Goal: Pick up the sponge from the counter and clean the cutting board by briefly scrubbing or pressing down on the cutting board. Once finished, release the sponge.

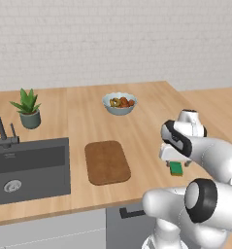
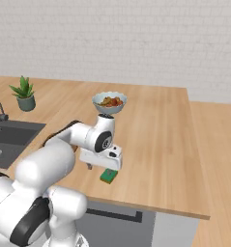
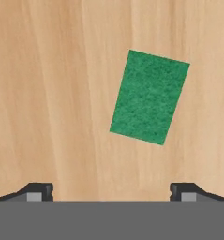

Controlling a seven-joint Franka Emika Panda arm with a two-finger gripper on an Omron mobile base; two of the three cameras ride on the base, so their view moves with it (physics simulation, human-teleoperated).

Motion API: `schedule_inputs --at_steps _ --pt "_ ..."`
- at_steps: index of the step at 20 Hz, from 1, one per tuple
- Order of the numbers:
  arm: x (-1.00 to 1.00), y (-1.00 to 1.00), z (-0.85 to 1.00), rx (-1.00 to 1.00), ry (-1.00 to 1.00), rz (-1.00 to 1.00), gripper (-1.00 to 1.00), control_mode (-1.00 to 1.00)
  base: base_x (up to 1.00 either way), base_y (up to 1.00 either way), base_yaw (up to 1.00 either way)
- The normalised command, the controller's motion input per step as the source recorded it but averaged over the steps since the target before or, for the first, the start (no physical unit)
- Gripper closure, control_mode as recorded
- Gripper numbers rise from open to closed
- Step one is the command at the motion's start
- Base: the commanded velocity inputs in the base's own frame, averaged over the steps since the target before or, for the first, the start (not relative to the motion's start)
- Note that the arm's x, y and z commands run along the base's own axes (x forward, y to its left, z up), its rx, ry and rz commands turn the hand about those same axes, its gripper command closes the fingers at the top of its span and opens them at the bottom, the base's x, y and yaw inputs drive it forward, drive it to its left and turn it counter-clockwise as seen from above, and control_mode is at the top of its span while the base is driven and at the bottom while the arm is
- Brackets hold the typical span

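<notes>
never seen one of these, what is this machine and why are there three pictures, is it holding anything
It is a white robot arm on a driving base in a simulated kitchen. Two pictures come from cameras on the base, behind the arm to its left and right. The third looks down from the hand itself.

On the counter lie a brown cutting board, a green sponge, a bowl of food, a potted plant and a sink.

The gripper is open above the sponge and holds nothing.
</notes>
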Motion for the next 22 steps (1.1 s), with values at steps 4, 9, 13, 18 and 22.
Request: schedule_inputs --at_steps 4,9,13,18,22 --pt "0.10 -0.13 -0.10 0.02 0.05 -0.23 -1.00 -1.00 0.00 0.00 0.00" --pt "0.08 -0.03 -0.16 0.01 0.04 -0.12 -1.00 -1.00 0.00 0.00 0.00" --pt "0.23 -0.06 -0.22 0.00 0.05 0.00 -1.00 -1.00 0.00 0.00 0.00" --pt "0.07 -0.13 -0.15 0.00 0.02 0.00 -1.00 -1.00 0.00 0.00 0.00" --pt "0.07 -0.13 -0.03 0.00 0.01 0.00 -1.00 -1.00 0.00 0.00 0.00"
